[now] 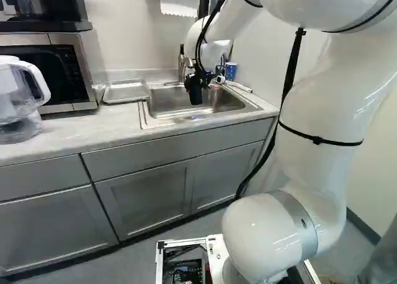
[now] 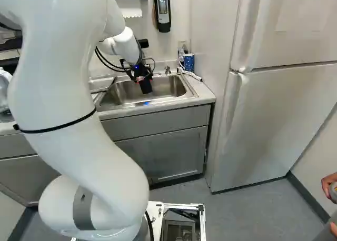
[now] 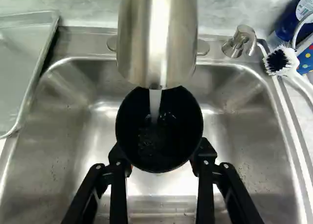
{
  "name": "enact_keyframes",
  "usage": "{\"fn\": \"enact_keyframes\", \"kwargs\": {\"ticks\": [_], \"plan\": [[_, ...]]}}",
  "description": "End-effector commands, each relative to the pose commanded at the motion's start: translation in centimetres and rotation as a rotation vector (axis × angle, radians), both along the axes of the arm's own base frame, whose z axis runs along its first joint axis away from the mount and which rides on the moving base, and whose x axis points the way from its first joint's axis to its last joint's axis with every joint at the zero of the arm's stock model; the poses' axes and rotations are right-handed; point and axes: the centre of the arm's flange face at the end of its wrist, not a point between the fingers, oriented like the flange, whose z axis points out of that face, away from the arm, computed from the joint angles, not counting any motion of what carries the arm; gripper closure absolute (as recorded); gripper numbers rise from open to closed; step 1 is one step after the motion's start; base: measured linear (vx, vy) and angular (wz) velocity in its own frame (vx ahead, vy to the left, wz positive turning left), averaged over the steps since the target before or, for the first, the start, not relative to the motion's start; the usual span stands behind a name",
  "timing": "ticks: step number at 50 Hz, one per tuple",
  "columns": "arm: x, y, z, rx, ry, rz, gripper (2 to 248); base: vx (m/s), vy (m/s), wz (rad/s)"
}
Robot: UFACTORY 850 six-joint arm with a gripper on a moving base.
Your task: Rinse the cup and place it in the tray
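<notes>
Your hand is closed around the cup, one finger pressed to each side. The cup hangs over the sink, its mouth right under the tap, and a stream of water runs down into it. The sink is set in the surface near its right end, between the back and front edges. Your tray is by the sink's left rim, toward the surface's back edge, well apart from the cup. By the sink's back right corner you have the soap pump, then the brush, with the blue tumbler beside it. Farther left along the surface stand the microwave and, in front of it, the clear pitcher.
</notes>
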Motion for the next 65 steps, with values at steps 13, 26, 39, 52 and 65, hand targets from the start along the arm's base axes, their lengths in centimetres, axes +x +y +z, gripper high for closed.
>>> {"fn": "enact_keyframes", "kwargs": {"ticks": [13, 26, 39, 52, 65], "plan": [[0.00, 0.00, 0.00, 0.000, 0.000, 0.000, 126, 0.000, 0.000, 0.000], [0.00, 0.00, 0.00, 0.000, 0.000, 0.000, 126, 0.000, 0.000, 0.000], [0.00, 0.00, 0.00, 0.000, 0.000, 0.000, 126, 0.000, 0.000, 0.000], [0.00, 0.00, 0.00, 0.000, 0.000, 0.000, 126, 0.000, 0.000, 0.000], [0.00, 0.00, 0.00, 0.000, 0.000, 0.000, 126, 0.000, 0.000, 0.000]]}}
